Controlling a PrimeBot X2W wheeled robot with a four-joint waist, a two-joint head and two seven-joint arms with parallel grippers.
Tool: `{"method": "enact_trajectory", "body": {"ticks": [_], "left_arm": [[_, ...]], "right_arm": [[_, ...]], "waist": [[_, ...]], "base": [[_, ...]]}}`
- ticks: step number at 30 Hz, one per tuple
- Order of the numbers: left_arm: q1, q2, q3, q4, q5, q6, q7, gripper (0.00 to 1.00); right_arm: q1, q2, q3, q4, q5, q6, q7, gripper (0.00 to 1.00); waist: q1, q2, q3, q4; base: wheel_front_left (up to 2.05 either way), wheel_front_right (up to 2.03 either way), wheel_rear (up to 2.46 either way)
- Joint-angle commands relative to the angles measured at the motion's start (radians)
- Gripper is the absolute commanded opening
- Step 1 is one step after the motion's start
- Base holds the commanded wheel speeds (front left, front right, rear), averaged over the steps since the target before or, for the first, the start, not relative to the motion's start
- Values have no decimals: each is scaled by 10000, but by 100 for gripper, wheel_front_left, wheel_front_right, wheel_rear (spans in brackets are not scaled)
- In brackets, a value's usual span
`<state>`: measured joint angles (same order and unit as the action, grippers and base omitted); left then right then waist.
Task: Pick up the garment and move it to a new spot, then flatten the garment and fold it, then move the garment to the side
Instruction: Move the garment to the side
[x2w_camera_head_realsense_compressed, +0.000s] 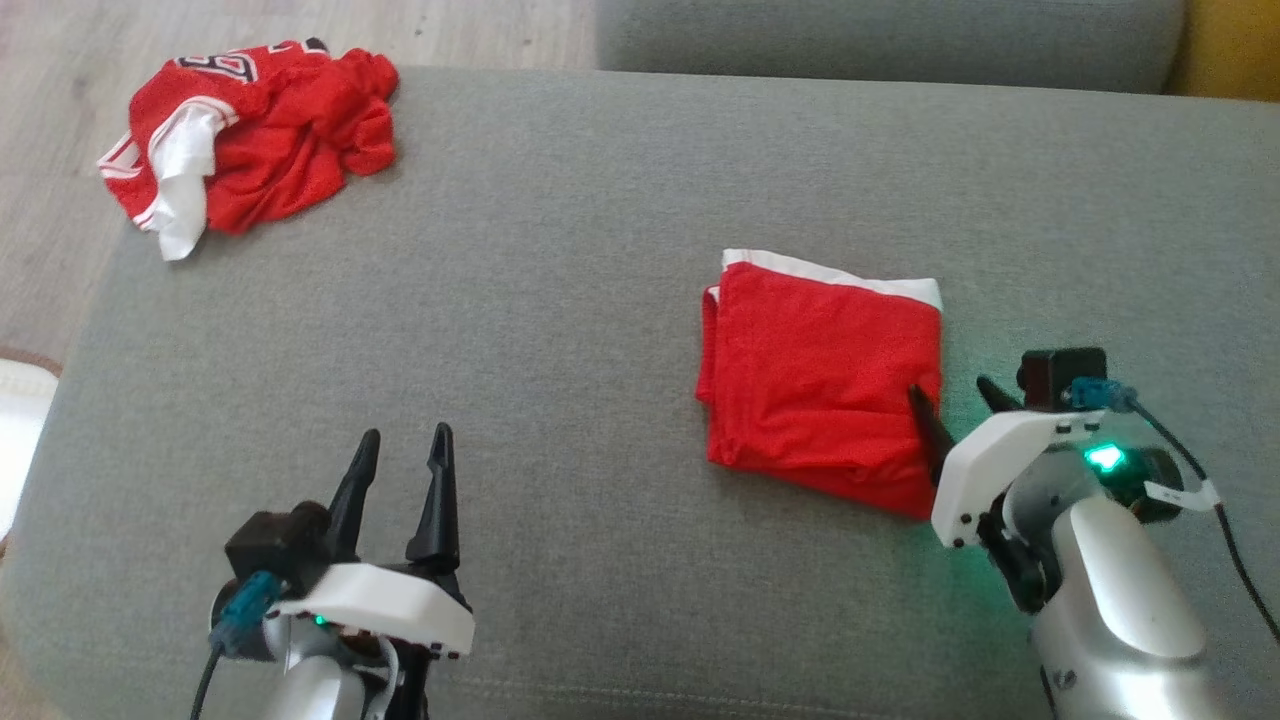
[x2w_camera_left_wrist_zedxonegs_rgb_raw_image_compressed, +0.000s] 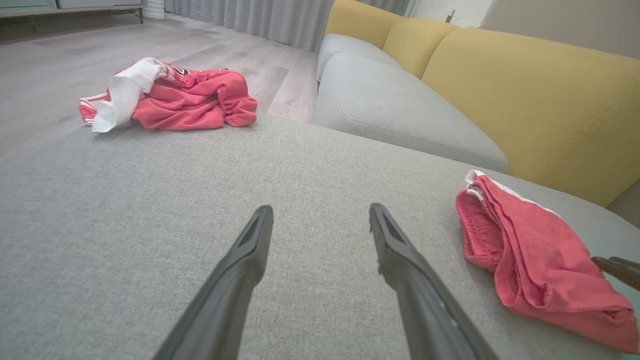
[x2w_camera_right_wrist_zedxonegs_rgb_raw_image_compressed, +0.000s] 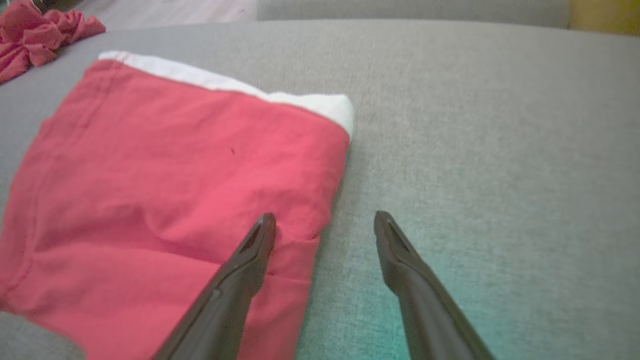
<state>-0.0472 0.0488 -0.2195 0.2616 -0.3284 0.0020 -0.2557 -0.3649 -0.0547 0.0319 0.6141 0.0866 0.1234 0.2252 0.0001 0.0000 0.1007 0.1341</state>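
Red garment (x2w_camera_head_realsense_compressed: 820, 380), apparently shorts, folded flat toward the grey seat cushion's (x2w_camera_head_realsense_compressed: 560, 300) right edge, with the right gripper (x2w_camera_head_realsense_compressed: 950, 388) spread empty straddling its near right edge and the left gripper (x2w_camera_head_realsense_compressed: 405, 433) spread over bare cushion; folding looks done, the sideways move perhaps left.

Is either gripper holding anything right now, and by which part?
Nothing is held. Left gripper and right gripper both show open jaws; the right one straddles the edge of the folded red garment.
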Motion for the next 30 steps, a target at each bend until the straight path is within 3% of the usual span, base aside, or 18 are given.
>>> {"method": "enact_trajectory", "body": {"ticks": [1, 9, 10, 11, 13, 14, 15, 21, 30], "left_arm": [[-420, 15, 227, -318, -81, 54, -61, 100], [-387, 14, 208, -301, -63, 46, -61, 100], [-393, 14, 212, -302, -57, 43, -61, 100], [-401, 14, 217, -304, -51, 41, -61, 100], [-419, 14, 228, -317, -20, 37, -61, 100], [-428, 14, 230, -328, 3, 31, -61, 100], [-438, 14, 232, -344, 24, 24, -61, 100], [-521, 14, 258, -453, 136, -23, -61, 100], [-767, 14, 296, -720, 388, -112, -61, 100]], "right_arm": [[-476, 33, 248, -127, 85, 73, 84, 100], [-836, 33, 526, 800, 605, 73, 236, 98], [-909, 34, 570, 886, 658, 73, 229, 71], [-986, 34, 614, 978, 728, 73, 227, 52], [-1171, -1, 693, 1191, 860, 73, 208, 27], [-1268, -27, 743, 1292, 904, 73, 183, 7], [-1366, -62, 796, 1388, 941, 73, 157, 0], [-1904, -328, 888, 1660, 949, 73, -289, 0], [-2757, -1202, 806, 1742, 580, 73, -926, 0]], "waist": [[-1, 0, 34, 118], [-1, 0, 60, 359], [-1, 0, 75, 368], [-1, 0, 94, 371], [-1, 0, 160, 357], [-1, 0, 197, 336], [-1, 0, 252, 305], [-1, 0, 618, -44], [-1, 0, 1372, -1705]], "base": [[0, 0, 0], [0, 0, 0], [0, 0, 0], [0, 0, 0], [0, 0, 0], [0, 0, 0], [0, 0, 0], [0, 0, 0], [0, 0, 0]]}}
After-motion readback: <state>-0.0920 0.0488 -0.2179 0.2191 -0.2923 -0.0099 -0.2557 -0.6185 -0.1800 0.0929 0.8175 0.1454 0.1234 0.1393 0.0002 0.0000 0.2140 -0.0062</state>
